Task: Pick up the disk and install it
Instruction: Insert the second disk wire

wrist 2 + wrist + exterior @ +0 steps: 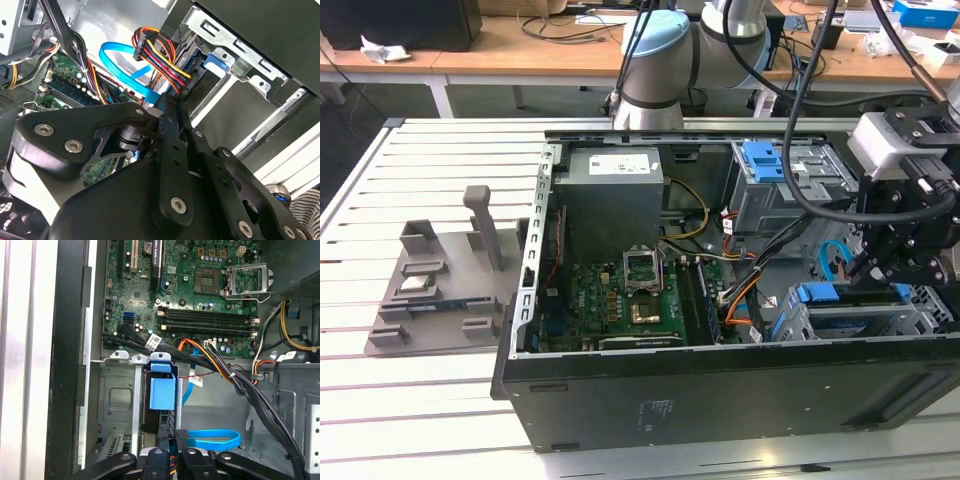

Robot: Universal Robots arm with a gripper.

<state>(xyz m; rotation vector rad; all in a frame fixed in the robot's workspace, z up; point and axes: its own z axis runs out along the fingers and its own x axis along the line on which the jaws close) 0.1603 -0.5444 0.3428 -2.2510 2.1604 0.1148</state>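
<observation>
The disk (855, 318) lies in the drive bay at the near corner of the open computer case, on the exterior view's right. Its blue carrier bracket (162, 391) stands edge-on between the bay's grey metal rails (116, 405) in the first wrist view. My gripper (870, 268) hangs straight over the bracket inside the case. In the first wrist view the gripper (173, 438) has its two black fingers drawn together, tips at the disk's dark end, with the disk's edge pinched between them. The second wrist view shows the fingers (169, 145) as one narrow bar pointing at the bay.
Orange, red and black cable bundles (220, 367) and a blue flat cable (215, 439) run close beside the bay. The motherboard (630, 305) and power supply (612, 195) fill the case's other half. A second cage with a blue latch (765, 160) stands behind. A grey fixture (440, 285) sits outside.
</observation>
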